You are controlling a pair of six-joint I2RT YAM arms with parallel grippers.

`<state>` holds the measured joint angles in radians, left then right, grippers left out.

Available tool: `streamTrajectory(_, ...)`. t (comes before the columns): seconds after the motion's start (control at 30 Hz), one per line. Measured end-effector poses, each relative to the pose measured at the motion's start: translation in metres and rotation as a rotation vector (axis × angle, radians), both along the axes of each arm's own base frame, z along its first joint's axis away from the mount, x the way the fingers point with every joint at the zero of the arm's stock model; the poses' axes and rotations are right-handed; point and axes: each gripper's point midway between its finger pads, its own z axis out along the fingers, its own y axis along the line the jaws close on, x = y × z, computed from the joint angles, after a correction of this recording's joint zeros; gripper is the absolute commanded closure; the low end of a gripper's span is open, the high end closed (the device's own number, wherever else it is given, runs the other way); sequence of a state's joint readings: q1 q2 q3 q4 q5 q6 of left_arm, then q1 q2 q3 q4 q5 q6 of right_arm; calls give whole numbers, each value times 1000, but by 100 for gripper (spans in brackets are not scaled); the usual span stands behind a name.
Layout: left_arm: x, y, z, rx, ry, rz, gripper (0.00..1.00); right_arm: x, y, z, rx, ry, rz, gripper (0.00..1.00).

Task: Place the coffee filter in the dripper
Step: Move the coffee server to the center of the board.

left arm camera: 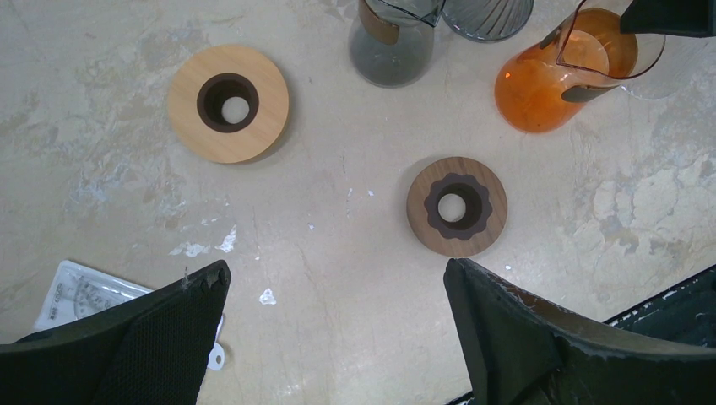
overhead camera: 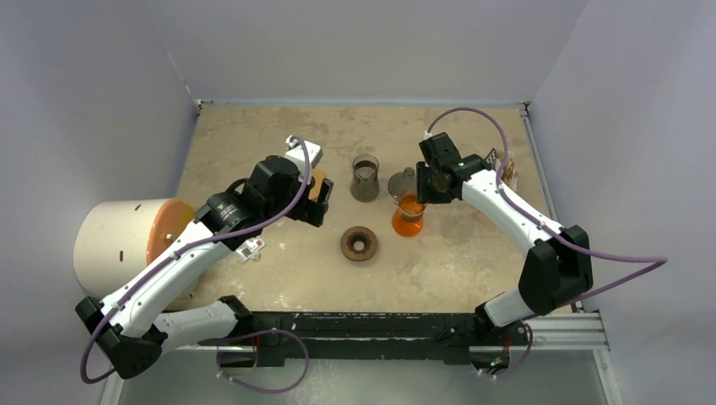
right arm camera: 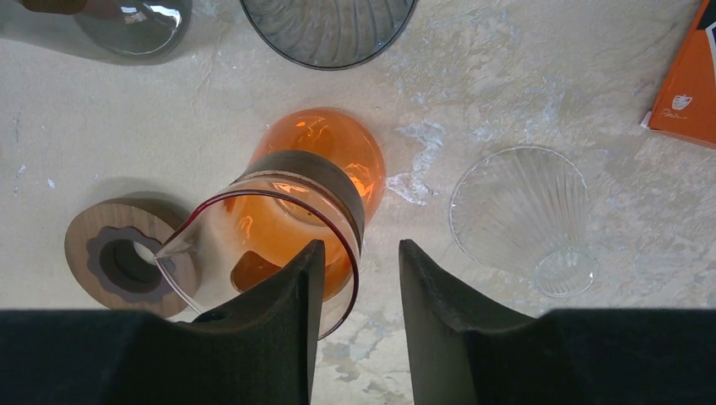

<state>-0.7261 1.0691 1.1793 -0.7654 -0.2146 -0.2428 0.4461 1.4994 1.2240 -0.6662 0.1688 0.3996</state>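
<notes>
Mottled beige worktop (overhead camera: 295, 278) inspected. We found the dripper (right arm camera: 519, 219), a clear ribbed cone, standing upside down at 3 o'clock from the orange vessel (right arm camera: 325, 160). Right gripper (right arm camera: 360, 253) hung over that vessel's rim, jaws narrowly parted; left gripper (left arm camera: 336, 268) had its jaws wide apart, empty. We could not identify the coffee filter.

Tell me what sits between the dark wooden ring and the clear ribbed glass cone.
The orange glass vessel stands between the dark wooden ring and the clear ribbed glass cone, which stands upside down. The right wrist view shows this.
</notes>
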Motion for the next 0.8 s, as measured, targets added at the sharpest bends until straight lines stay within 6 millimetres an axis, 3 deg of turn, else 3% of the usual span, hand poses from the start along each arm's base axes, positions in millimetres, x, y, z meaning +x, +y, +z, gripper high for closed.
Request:
streamTrajectory(0.33, 0, 0, 0, -1, 1, -2, 2, 0, 1, -2, 4, 0, 2, 74)
streamTrajectory(0.53, 0, 0, 0, -1, 1, -2, 2, -1, 2, -4, 10, 5, 6, 100)
streamTrajectory(0.8, 1, -1, -2, 4, 8, -2, 1, -4, 2, -4, 9, 5, 12, 100)
